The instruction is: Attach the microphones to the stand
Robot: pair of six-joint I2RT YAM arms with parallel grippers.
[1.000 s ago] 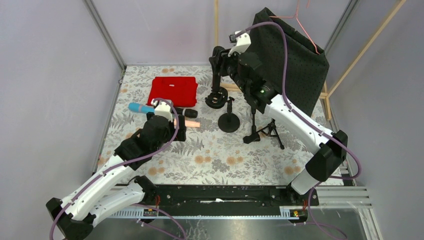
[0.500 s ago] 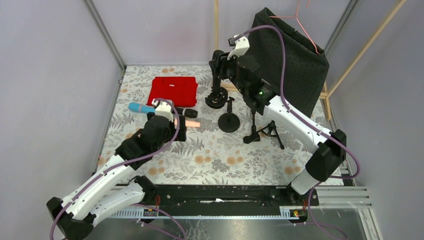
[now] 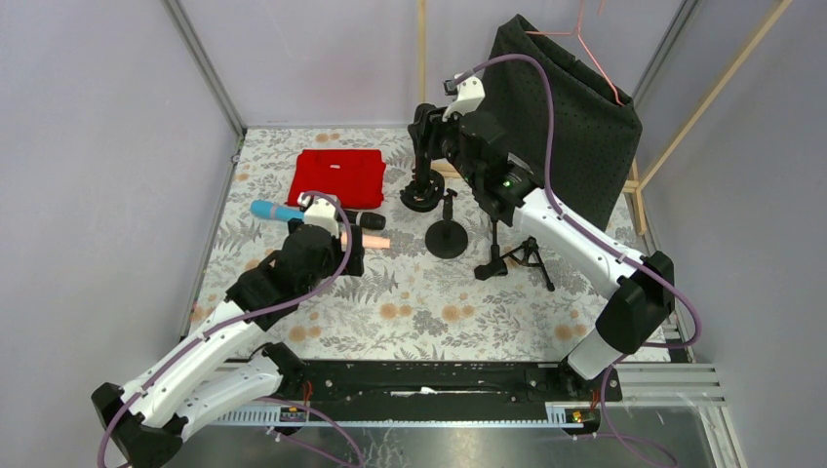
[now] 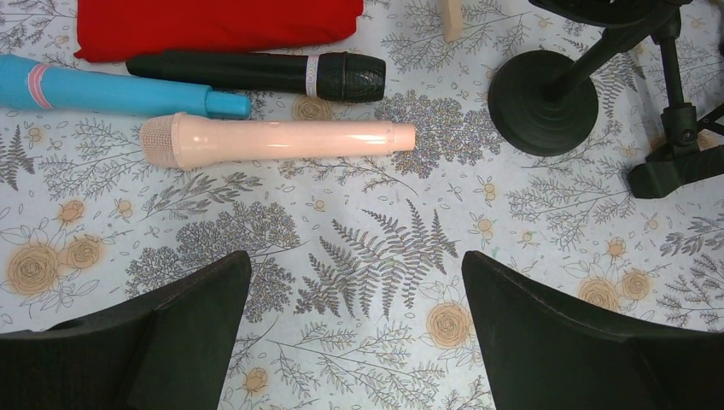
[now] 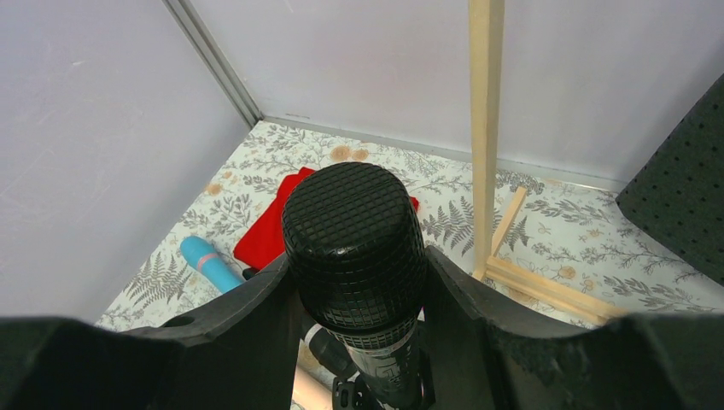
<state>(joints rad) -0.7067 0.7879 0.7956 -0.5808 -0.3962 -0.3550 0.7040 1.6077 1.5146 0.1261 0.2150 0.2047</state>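
Note:
My right gripper (image 3: pixel 426 125) (image 5: pixel 357 256) is shut on the head of a black microphone (image 5: pixel 354 222), held upright over a clip stand with a round base (image 3: pixel 422 194); the mic's lower body sits at the stand's clip. A light blue microphone (image 4: pixel 111 92) (image 3: pixel 269 210), a second black microphone (image 4: pixel 256 73) (image 3: pixel 369 220) and a peach-pink microphone (image 4: pixel 273 141) (image 3: pixel 376 241) lie side by side on the floral table. My left gripper (image 3: pixel 347 253) (image 4: pixel 354 266) is open and empty, hovering just near of the peach-pink one.
A second round-base stand (image 3: pixel 448 237) (image 4: pixel 542 102) and a black tripod (image 3: pixel 512 258) stand mid-table. A red cloth (image 3: pixel 336 175) lies at the back left. A black perforated panel (image 3: pixel 575 107) and a wooden frame (image 5: pixel 485 128) stand at the back right.
My right wrist has shifted slightly down with the black microphone over the stand. The left arm and the three lying microphones have not moved.

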